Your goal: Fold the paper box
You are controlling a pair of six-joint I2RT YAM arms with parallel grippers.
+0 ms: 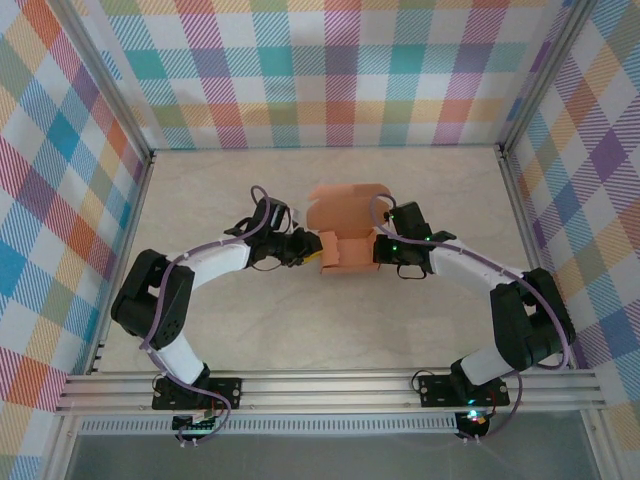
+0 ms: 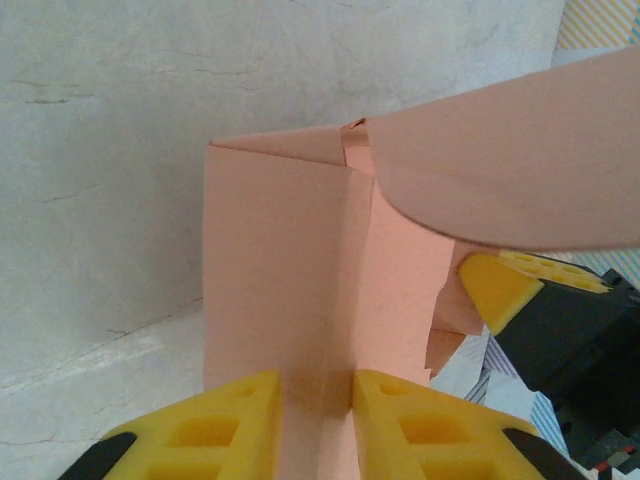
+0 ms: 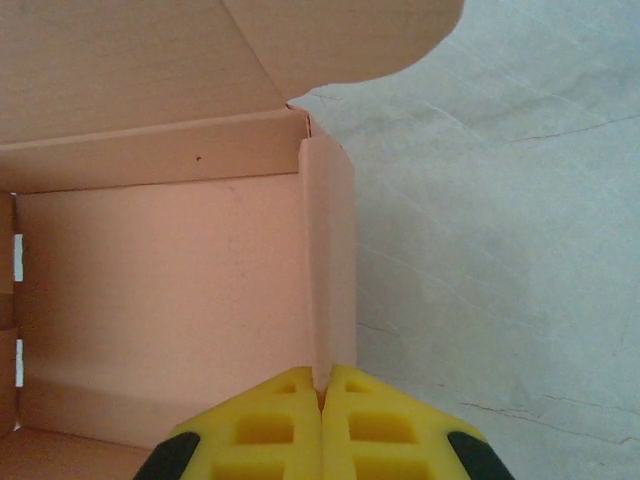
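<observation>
The left hand [image 2: 316, 408] is narrow, its two yellow fingers [image 2: 235, 425] standing a little apart at an upright, doubled side wall of the paper box [image 2: 275, 260], not yet closed on the card. Just past that wall, on the far side of the box, a yellow finger of the right hand [image 2: 498, 285] shows under the rounded lid flap [image 2: 520, 170], which leans over it.

The right hand pinches tight on the opposite side wall, finger pads meeting on the thin card edge in its own wrist view; the open inside of the box lies to its left and bare desk [image 3: 490, 200] to its right.

From above, the two hands face each other across the box, which stands between them near the middle of the desk with its lid flap raised on the side away from the arm bases. The left arm [image 1: 200, 265] bows out to the left and its forearm runs level to the right. The right arm [image 1: 470, 265] mirrors it, elbow out to the right, forearm pointing left.
</observation>
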